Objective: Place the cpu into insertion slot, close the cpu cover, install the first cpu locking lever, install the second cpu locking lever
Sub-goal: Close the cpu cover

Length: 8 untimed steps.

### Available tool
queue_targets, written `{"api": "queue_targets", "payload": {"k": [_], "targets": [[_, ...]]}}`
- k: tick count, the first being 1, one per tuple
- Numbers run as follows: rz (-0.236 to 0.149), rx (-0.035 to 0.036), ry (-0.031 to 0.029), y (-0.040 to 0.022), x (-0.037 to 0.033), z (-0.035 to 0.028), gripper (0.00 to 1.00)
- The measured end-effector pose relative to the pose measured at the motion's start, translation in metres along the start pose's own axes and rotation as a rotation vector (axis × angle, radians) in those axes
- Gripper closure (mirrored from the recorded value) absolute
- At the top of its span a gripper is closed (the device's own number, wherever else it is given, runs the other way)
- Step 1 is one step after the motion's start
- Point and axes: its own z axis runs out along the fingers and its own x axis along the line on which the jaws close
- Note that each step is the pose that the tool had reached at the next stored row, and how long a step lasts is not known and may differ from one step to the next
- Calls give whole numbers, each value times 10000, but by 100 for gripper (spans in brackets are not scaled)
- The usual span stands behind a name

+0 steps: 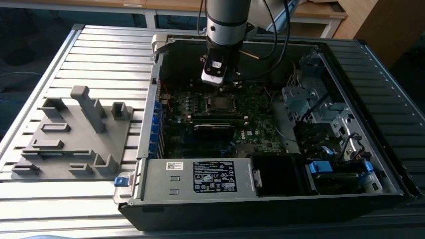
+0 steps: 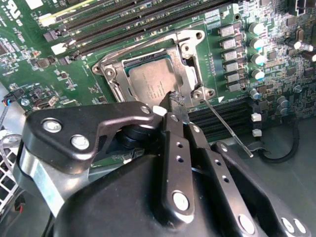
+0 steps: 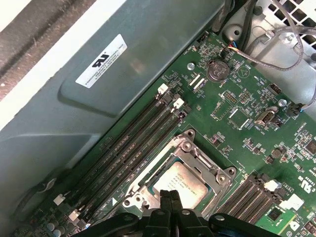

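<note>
The gripper (image 2: 172, 102) has its fingers pressed together on nothing, with the tips at the edge of the chip (image 2: 148, 81). The chip lies flat in the socket (image 1: 218, 103) with the cover (image 2: 188, 50) down around it, and a thin lever (image 2: 227, 124) sticks out just beside

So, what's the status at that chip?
Gripper shut, tips at cpu cover edge. Cpu seated, cover down. One thin lever angled away from the socket.

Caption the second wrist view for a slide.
Shut black gripper at the edge of the silver-grey square cpu on the green motherboard.
</note>
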Motion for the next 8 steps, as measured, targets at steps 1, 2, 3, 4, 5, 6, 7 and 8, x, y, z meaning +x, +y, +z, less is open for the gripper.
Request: {"api": "queue_targets", "payload": {"k": [1,2,3,4,5,6,7,8], "targets": [[-1,0,0,0,0,0,89],[-2,0,0,0,0,0,89],[-2,0,0,0,0,0,89],[-3,0,0,0,0,0,89],[-4,0,0,0,0,0,89],[-5,0,0,0,0,0,89],[-5,0,0,0,0,0,89],[-6,0,0,0,0,0,89]]}}
